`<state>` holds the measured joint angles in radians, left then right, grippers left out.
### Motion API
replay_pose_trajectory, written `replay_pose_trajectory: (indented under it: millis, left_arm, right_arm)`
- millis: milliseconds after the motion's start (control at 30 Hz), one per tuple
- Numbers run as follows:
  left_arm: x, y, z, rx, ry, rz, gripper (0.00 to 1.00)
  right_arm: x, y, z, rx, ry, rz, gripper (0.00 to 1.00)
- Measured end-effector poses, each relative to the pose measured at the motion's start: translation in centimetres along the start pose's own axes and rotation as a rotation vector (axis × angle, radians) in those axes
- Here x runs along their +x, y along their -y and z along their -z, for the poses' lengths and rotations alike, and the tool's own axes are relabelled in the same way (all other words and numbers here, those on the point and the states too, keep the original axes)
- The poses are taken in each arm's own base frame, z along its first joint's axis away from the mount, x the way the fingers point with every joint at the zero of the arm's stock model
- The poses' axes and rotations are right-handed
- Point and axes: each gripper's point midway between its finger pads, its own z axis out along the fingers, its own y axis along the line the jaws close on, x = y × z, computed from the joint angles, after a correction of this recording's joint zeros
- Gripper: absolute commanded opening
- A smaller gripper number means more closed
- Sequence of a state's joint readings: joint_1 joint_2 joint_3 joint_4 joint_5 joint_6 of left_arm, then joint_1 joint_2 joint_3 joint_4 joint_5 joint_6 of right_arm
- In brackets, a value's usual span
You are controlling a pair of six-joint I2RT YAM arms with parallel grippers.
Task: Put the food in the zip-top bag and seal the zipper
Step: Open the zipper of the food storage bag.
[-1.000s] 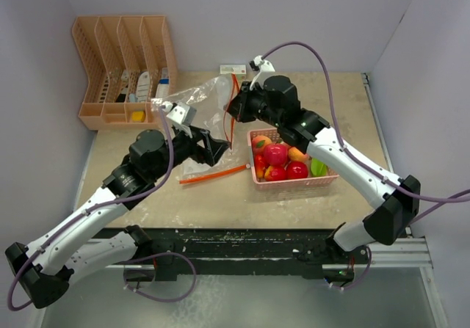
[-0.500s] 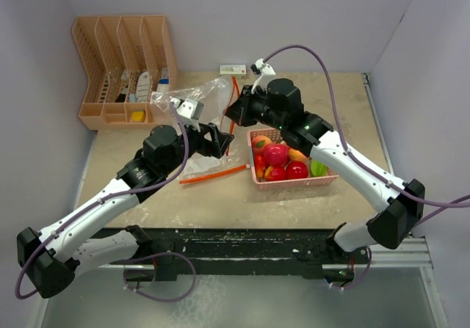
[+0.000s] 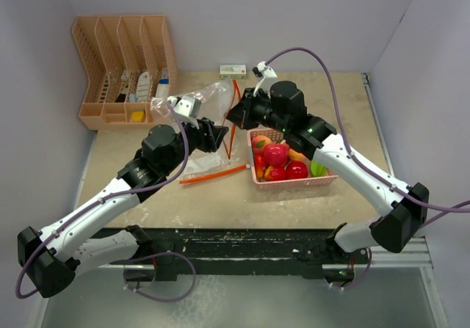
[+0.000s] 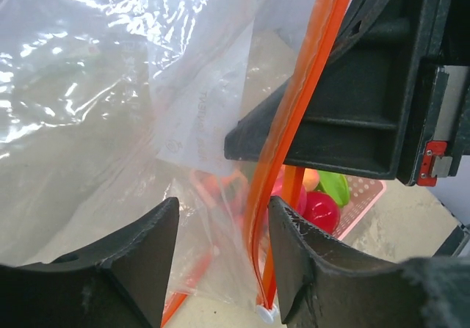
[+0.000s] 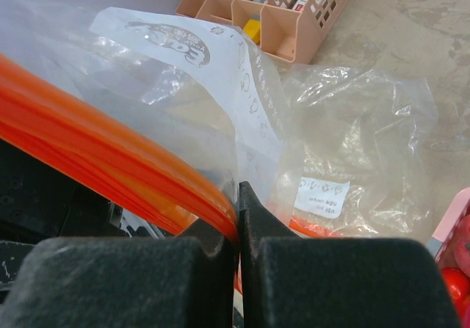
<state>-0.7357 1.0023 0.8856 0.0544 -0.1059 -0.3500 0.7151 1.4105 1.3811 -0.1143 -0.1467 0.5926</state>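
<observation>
From above, I judge that I am in the opening step: the zip-top bag [image 3: 197, 97] must be held with its mouth wide before any food [image 3: 276, 154] can go inside, and all the food lies in the pink basket [image 3: 294, 185] on the counter [image 3: 183, 203], just beside the bag, with nothing in the bag as far as I can see. My right arm reaches across over the basket and my right pincer [image 3: 233, 115] holds the orange zipper [image 3: 233, 126] up from the counter. My left arm stretches forward from the left, with my left pincer [image 3: 219, 133] just beside the same edge. In the left wrist view, my left pincer [image 4: 222, 210] is spread, and the zipper [image 4: 308, 71] hangs down in the gap, close to one finger but not clamped. The clear film of the bag [image 4: 110, 86] fills the left side, and some food [image 4: 321, 209] shows behind it. I think the next move calls for closing this pincer on only one lip of the zipper, so that the two lips can be pulled apart; taking both together would keep the mouth shut. In the right wrist view, my right pincer [image 5: 237, 196] is pressed together and pinches the zipper [image 5: 110, 152], and the crumpled bag [image 5: 242, 86] lies beyond it toward the peach-coloured rack [image 5: 294, 12]. Whether it grips one lip or both, I cannot tell.
</observation>
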Motion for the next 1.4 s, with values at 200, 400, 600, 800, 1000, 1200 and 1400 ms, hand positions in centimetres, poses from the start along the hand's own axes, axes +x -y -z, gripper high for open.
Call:
replay_pose_trajectory:
  millis: [200, 400, 600, 800, 1000, 1200, 1400]
  left_arm:
    - [0.6, -0.3, -0.8, -0.017, -0.009, -0.004, 0.56]
    - [2.5, -1.3, -2.0, -0.059, -0.058, -0.011, 0.53]
    - [2.3, -2.2, -2.1, -0.111, -0.043, -0.013, 0.00]
    - [2.5, -2.8, -2.1, -0.139, -0.053, -0.034, 0.00]
    - [1.4, -2.8, 0.2, -0.156, -0.094, -0.052, 0.00]
    - [-4.0, -1.7, 5.5, -0.137, -0.023, -0.030, 0.00]
    - [-2.0, -2.4, 7.6, -0.168, -0.116, -0.030, 0.00]
  right_arm:
    - [0.5, -0.1, -0.1, -0.006, -0.013, -0.002, 0.00]
    - [0.8, -0.5, -0.1, -0.014, -0.019, -0.001, 0.00]
    - [1.3, -0.9, -0.1, -0.027, -0.031, 0.001, 0.00]
    - [2.2, -0.8, -0.1, -0.023, -0.048, 0.003, 0.00]
    - [3.4, 3.1, 0.0, 0.157, -0.040, 0.007, 0.00]
    - [5.4, 7.9, 0.5, 0.378, -0.062, 0.030, 0.00]
    - [6.1, 7.6, 0.2, 0.392, -0.066, 0.051, 0.41]
